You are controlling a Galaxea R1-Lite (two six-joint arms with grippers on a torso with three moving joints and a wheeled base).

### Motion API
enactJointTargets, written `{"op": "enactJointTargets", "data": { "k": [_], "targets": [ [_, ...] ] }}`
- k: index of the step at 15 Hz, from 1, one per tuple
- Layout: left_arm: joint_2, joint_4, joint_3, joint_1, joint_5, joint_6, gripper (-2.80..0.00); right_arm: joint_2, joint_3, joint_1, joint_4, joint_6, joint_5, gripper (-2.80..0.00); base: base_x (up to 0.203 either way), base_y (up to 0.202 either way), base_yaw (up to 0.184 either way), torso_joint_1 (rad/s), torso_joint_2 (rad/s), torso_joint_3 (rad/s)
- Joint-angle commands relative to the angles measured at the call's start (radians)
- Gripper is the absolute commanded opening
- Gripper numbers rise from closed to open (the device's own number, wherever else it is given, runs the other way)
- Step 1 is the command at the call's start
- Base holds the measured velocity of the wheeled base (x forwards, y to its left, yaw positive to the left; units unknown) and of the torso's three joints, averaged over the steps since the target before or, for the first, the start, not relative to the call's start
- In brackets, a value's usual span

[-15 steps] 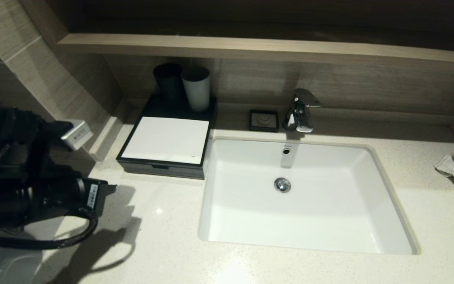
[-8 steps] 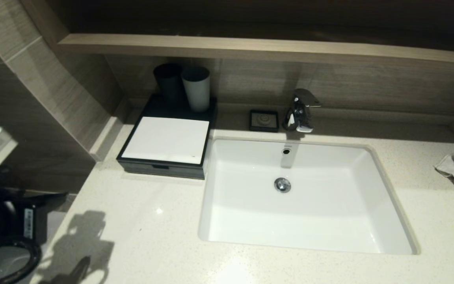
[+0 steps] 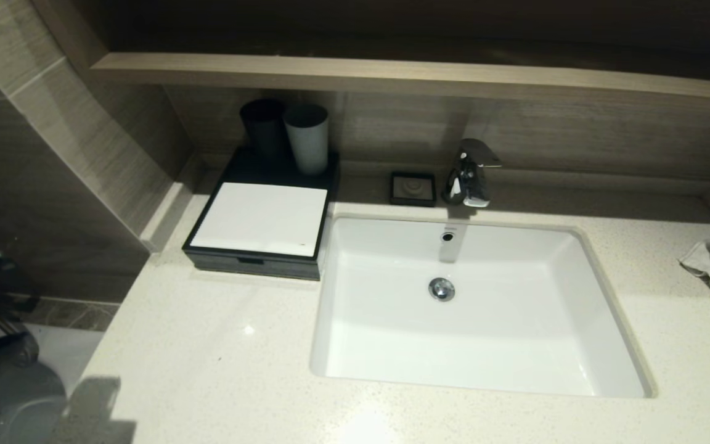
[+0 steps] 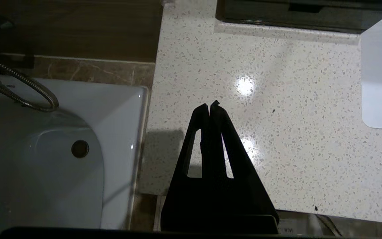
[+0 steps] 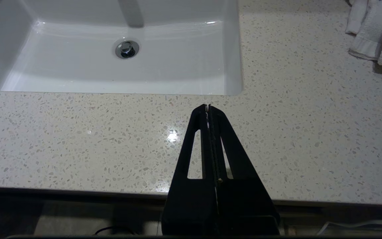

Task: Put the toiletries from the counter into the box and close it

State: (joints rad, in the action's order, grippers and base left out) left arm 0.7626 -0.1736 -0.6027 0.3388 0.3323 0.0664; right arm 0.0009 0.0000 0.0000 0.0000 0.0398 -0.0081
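Gone from the head view since a second ago, the left gripper (image 4: 210, 105) hangs over the counter (image 3: 219, 345) edge, fingers pressed together, empty. Its drawer pushed in, the box (image 3: 261, 223) sits left of the sink (image 3: 601, 308).

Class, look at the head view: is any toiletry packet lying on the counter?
No: the counter shows only a small black dish and a white towel around the sink, with the box shut.

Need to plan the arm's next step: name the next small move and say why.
Probably none beyond parking the left tool: no packets show on the counter, the box drawer looks shut, and both tools, left and right tool, are closed and empty.
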Motion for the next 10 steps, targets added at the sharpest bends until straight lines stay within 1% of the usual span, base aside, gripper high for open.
{"op": "enactJointTargets", "data": {
  "k": [1, 4, 5, 6, 7, 9, 10],
  "targets": [
    [-0.141, -0.001, 0.019, -0.071, -0.023, -0.001, -2.8, -0.001, 0.0, 0.0, 0.0, 0.0, 0.0, -2.8, 0.0, 0.0, 0.0, 0.0, 0.0, 0.0],
    [-0.268, -0.001, 0.011, -0.288, -0.204, -0.006, -2.8, -0.001, 0.0, 0.0, 0.0, 0.0, -0.001, -2.8, 0.0, 0.0, 0.0, 0.0, 0.0, 0.0],
    [-0.319, -0.005, 0.016, -0.328, -0.257, -0.006, -2.8, -0.001, 0.0, 0.0, 0.0, 0.0, 0.0, -2.8, 0.0, 0.0, 0.0, 0.0, 0.0, 0.0],
    [-0.366, -0.01, 0.028, -0.354, -0.29, -0.007, -2.8, -0.001, 0.0, 0.0, 0.0, 0.0, 0.0, -2.8, 0.0, 0.0, 0.0, 0.0, 0.0, 0.0],
    [-0.41, -0.013, 0.048, -0.369, -0.306, -0.009, -2.8, -0.001, 0.0, 0.0, 0.0, 0.0, 0.0, -2.8, 0.0, 0.0, 0.0, 0.0, 0.0, 0.0],
    [-0.487, -0.019, 0.09, -0.378, -0.316, -0.026, -2.8, -0.001, 0.0, 0.0, 0.0, 0.0, 0.0, -2.8, 0.0, 0.0, 0.0, 0.0, 0.0, 0.0],
    [-0.514, -0.021, 0.114, -0.378, -0.316, -0.046, -2.8, -0.001, 0.0, 0.0, 0.0, 0.0, 0.0, -2.8, 0.0, 0.0, 0.0, 0.0, 0.0, 0.0]
  ]
}}
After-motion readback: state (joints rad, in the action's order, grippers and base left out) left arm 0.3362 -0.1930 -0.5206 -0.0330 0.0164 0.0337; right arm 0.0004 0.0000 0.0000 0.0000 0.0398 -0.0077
